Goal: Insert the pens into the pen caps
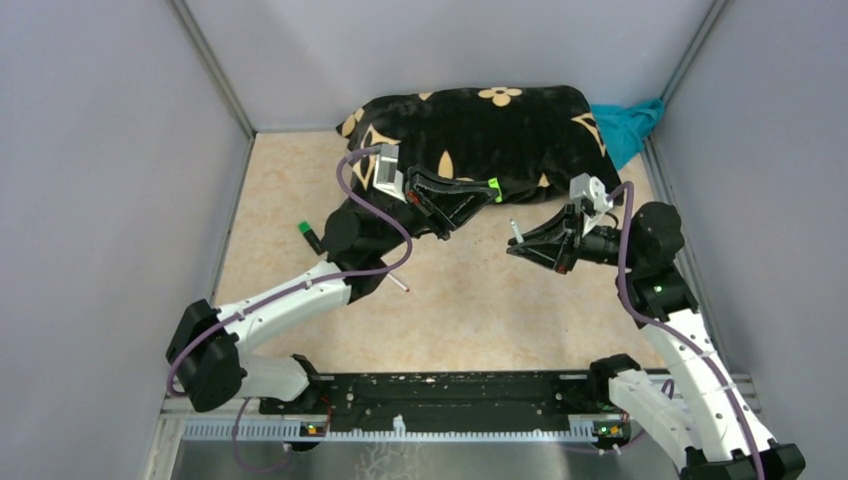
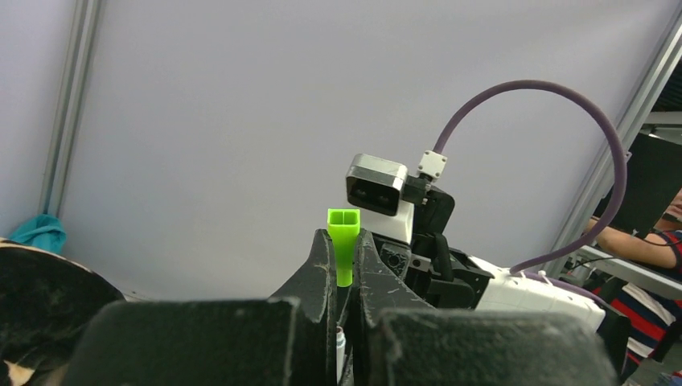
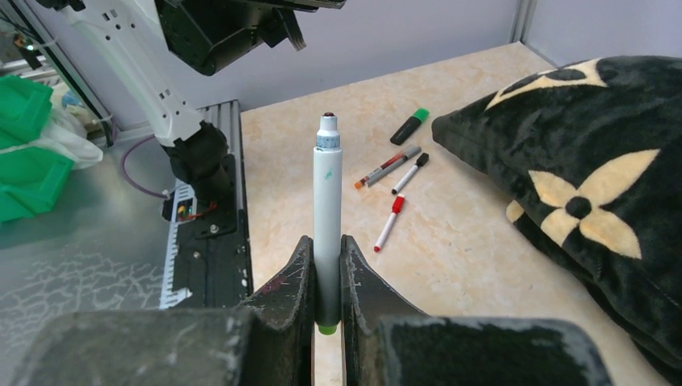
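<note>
My left gripper (image 1: pixel 484 193) (image 2: pixel 346 237) is shut on a bright green pen cap (image 1: pixel 494 186) (image 2: pixel 343 223), its square open end pointing away from the jaws. My right gripper (image 1: pixel 520 245) (image 3: pixel 326 243) is shut on a white-grey pen (image 1: pixel 515 232) (image 3: pixel 326 185) with a bare dark tip and a green back end. Both are held above the table, and the pen tip sits a short way below and to the right of the cap, apart from it. On the table lie a black marker with a green end (image 3: pixel 410 126) (image 1: pixel 308 235), a grey-black pen (image 3: pixel 388 166), a white pen with a black cap (image 3: pixel 410 173) and a white pen with a red cap (image 3: pixel 388 223).
A black cushion with a tan flower pattern (image 1: pixel 480 125) (image 3: pixel 579 153) lies at the back of the table. A teal cloth (image 1: pixel 630 125) lies in the back right corner. Grey walls close in three sides. Green bins (image 3: pixel 24 153) stand off the table.
</note>
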### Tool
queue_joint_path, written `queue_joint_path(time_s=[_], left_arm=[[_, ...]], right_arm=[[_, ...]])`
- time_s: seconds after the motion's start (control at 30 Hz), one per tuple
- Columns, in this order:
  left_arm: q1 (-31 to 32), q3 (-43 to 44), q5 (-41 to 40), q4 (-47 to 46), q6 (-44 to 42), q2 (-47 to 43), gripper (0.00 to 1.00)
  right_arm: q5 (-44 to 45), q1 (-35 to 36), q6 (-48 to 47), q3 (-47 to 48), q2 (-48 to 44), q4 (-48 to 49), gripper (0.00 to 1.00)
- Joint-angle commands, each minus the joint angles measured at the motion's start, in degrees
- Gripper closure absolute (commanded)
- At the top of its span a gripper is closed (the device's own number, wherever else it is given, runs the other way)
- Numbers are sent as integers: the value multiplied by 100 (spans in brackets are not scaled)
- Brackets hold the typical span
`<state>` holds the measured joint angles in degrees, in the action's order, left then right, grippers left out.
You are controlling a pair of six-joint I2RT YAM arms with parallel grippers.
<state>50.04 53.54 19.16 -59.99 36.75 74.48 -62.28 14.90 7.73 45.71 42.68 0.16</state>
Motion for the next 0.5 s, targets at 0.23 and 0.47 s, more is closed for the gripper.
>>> queue_joint_path(time_s=[0.23,0.47], left_arm=[[-10,15,-42,-382,546,344,100],[-3,54,28,-504,688,501,100]], right_arm=[[88,70,801,79,193,951,100],[159,158,1120,45,201,1198,100]])
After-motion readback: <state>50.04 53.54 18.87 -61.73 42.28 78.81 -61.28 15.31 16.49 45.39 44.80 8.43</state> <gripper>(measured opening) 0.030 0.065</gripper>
